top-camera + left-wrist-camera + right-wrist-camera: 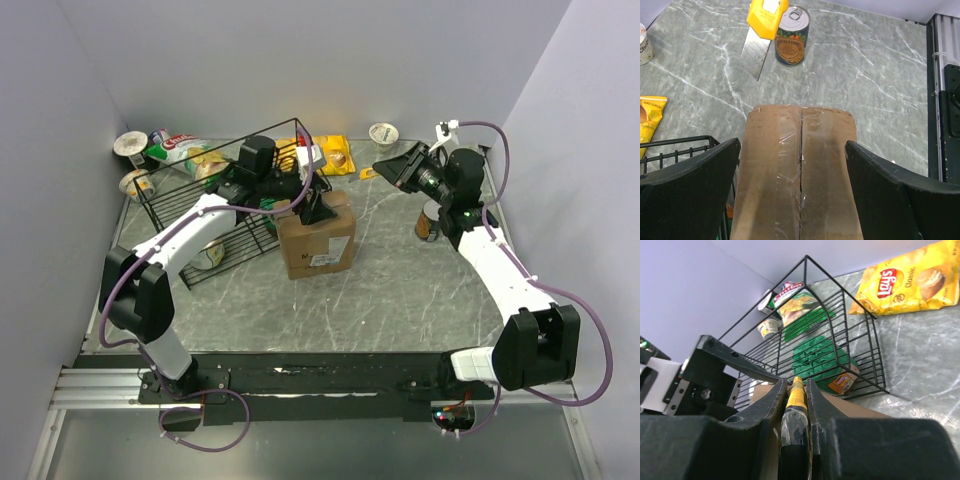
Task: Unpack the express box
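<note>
**Item 1.** Brown cardboard cube-shaped express box [318,245], at the middle of the grey marbled tabletop [400,290], just right of the black wire basket [215,150]. Matte board; 2 top flaps meet at a seam under glossy, wrinkled clear tape [801,165] (uncut, as far as can be seen).

**Item 2.** Left gripper [791,146], jaws spread wide, straddling the box top; contact cannot be told.

**Item 3.** Right gripper [796,384], toward the far right corner, clenched on a yellow-and-black utility knife [766,17] with its steel blade bared.

**Step, judged:** steadying the box before the cut.

**Next:** clamp the box, bring the blade to the seam and slit shallowly.
</note>
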Motion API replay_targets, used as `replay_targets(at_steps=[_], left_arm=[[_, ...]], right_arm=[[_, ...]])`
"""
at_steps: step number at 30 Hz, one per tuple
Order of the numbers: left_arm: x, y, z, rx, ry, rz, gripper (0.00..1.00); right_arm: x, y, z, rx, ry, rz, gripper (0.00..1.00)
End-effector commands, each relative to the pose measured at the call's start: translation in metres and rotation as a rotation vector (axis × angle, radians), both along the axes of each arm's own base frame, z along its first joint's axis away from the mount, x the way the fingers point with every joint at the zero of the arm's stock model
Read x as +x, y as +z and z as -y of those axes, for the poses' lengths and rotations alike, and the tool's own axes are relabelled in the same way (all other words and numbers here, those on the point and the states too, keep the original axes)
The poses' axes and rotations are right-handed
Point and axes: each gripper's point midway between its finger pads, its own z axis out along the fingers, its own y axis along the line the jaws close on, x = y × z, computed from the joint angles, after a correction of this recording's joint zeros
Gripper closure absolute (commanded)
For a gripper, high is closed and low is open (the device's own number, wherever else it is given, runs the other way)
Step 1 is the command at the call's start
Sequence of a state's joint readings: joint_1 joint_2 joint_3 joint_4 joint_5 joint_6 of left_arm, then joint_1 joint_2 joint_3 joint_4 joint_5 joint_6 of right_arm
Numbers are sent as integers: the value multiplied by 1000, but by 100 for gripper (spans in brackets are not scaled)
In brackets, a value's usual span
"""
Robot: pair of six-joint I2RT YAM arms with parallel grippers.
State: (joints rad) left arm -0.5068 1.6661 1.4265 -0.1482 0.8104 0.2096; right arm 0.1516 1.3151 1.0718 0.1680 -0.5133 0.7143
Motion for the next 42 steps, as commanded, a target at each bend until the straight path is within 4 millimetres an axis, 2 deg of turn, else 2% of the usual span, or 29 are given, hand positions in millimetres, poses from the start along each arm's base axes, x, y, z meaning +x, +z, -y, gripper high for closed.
replay_targets(at_steps=[1,6,20,26,29,38,42], left_arm=[[0,-10,2,23,-7,20,8],[2,-17,1,35,6,7,8],[4,-23,3,49,14,-2,9],[6,-33,2,72,44,-7,9],[9,-38,1,83,74,-14,11],[25,-53,-1,92,170,-53,25],[29,-53,0,90,182,-53,27]], right_arm=[[-2,12,-9,5,18,61,100],[-3,-3,-10,-23,-3,25,100],[-11,-19,-15,-94,5,22,100],[-17,-24,-12,-118,-3,6,100],[-23,-24,-8,-119,-17,-3,100],[-40,-21,-2,-131,-32,-20,100],[-47,-28,0,-139,-31,-55,100]])
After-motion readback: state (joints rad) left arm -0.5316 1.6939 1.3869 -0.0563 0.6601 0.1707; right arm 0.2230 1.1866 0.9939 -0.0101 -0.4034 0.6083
